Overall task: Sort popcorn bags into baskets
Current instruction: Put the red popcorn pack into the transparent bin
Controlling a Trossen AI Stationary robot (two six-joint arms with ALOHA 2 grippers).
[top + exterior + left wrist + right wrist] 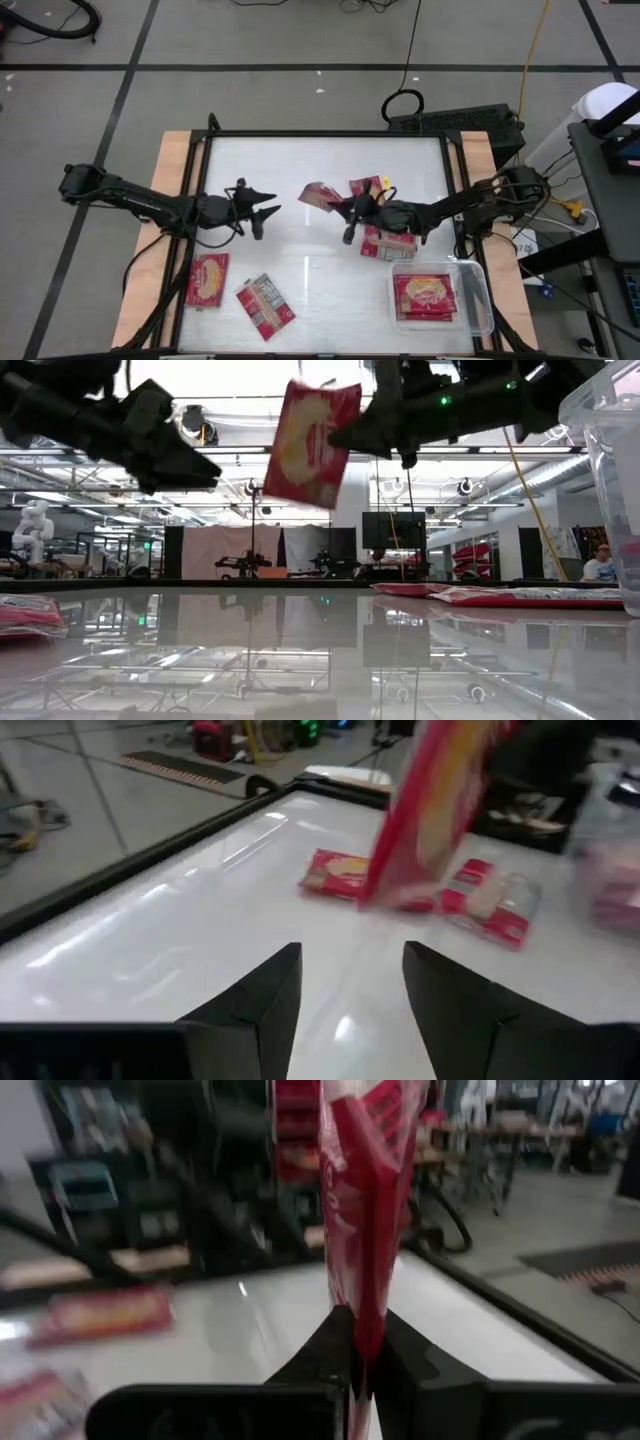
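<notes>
Above the middle of the white table point(300, 190), the right gripper point(345, 208) has its two fingers pinched tight on one edge of a red popcorn bag point(320, 195), which hangs in the air clear of the surface. From table level that bag point(310, 442) is tilted, its yellow-cream picture facing the camera. On the right wrist camera the fingers point(335, 1345) meet with the bag's thin red edge point(365, 1210) squeezed between them.

The left gripper point(268, 213) hovers over the table's left half, near the lifted bag but apart from it. Its fingers point(255, 1000) stand spread with bare table between them, holding nothing.

Two bags lie flat under the right arm, one point(366, 188) behind it and one point(385, 243) in front. Two more lie at the front left: one picture-side up point(207, 280), the other showing grey-white print point(265, 303). The clear bin point(480, 295) sits at the front right corner with bags point(425, 296) stacked inside.
</notes>
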